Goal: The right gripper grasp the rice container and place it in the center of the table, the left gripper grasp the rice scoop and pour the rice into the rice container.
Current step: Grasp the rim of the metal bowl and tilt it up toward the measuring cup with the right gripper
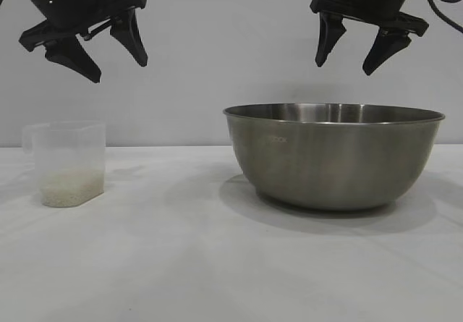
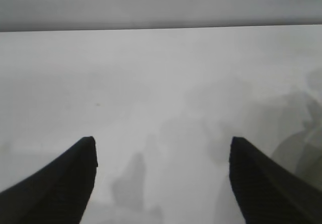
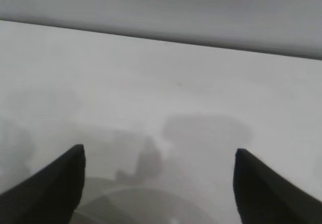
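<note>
The steel rice container (image 1: 334,155) stands on the white table (image 1: 181,264), right of centre. Its rim (image 3: 146,201) shows faintly between the fingers in the right wrist view. High above it hangs my right gripper (image 1: 347,65), open and empty. The frosted rice scoop (image 1: 66,163) stands upright at the left with rice (image 1: 70,186) in its bottom. My left gripper (image 1: 119,67) hangs well above the scoop, slightly to its right, open with nothing between its fingers. The left wrist view shows only bare table (image 2: 151,83) between the open fingers (image 2: 75,178).
A plain grey wall (image 1: 231,40) stands behind the table. Bare tabletop lies between the scoop and the bowl and across the front.
</note>
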Robot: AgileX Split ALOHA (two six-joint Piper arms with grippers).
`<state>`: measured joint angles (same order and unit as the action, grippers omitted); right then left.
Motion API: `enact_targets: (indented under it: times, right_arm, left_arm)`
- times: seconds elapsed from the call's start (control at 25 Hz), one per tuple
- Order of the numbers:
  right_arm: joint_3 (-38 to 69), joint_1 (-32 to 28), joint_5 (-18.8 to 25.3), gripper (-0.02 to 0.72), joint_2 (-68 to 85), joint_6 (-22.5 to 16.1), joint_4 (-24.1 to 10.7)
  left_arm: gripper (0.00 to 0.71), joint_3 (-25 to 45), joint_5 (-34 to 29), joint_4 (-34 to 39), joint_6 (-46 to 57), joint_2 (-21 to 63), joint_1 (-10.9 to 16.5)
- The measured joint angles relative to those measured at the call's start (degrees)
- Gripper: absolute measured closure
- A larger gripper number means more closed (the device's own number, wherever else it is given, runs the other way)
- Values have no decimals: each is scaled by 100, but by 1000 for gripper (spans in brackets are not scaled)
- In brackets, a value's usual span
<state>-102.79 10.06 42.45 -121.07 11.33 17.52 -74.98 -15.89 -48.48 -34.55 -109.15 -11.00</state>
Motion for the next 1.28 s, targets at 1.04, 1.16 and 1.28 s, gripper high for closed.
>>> enact_targets:
  times: [1.04,1.16,1.28]
  right_arm:
    - [-955,-11,2841,149,-10,-960,-955]
    - [-684,1,2830,149,-10,-1026,-822]
    - [-274,37,2830,149,3,-1046,-740]
  left_arm:
    - [226,0,0,-13,0,0,0]
    - [226,0,0,-13,0,0,0]
    - [226,0,0,-13,0,0,0]
